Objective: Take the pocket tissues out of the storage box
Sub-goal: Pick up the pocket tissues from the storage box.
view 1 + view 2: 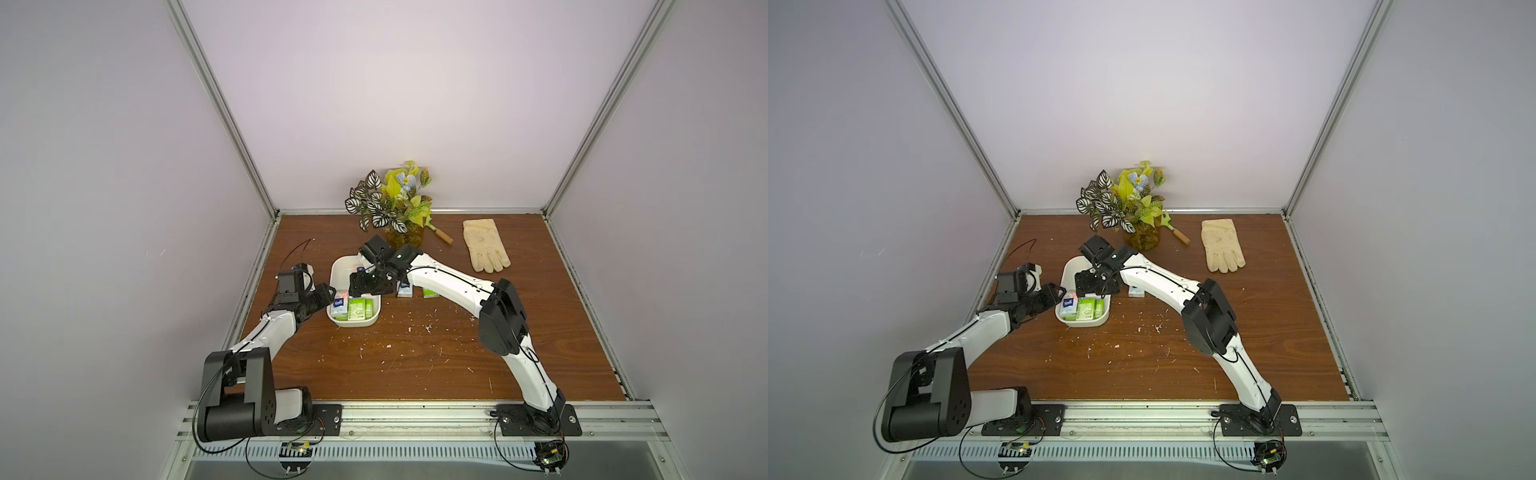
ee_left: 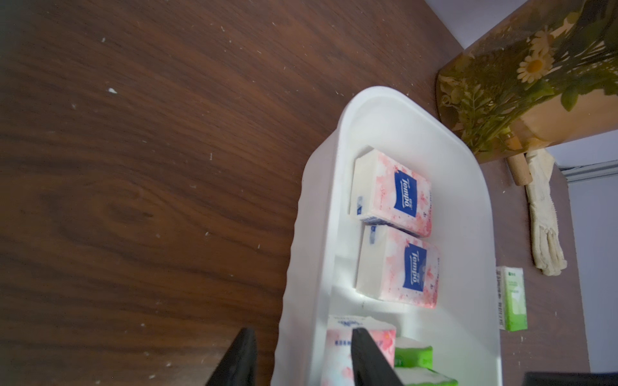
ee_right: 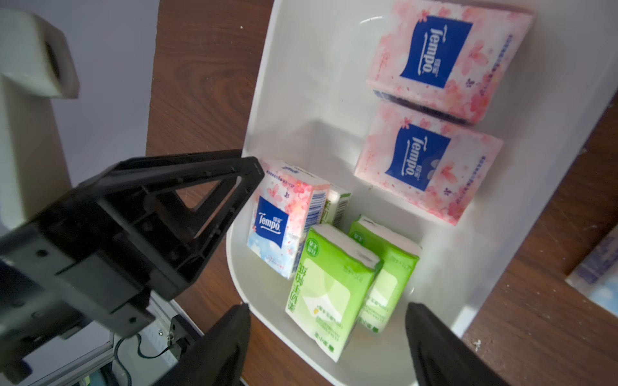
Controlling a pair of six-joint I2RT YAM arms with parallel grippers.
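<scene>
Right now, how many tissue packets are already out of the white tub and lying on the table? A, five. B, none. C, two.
C: in a top view a bluish-white packet and a green packet lie on the wooden table beside the white tub. The others are inside it.

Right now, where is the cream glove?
In both top views the cream glove lies flat near the back wall, right of the amber plant pot.

Four pink packets (image 3: 431, 167); four green packets (image 3: 329, 294).
</scene>
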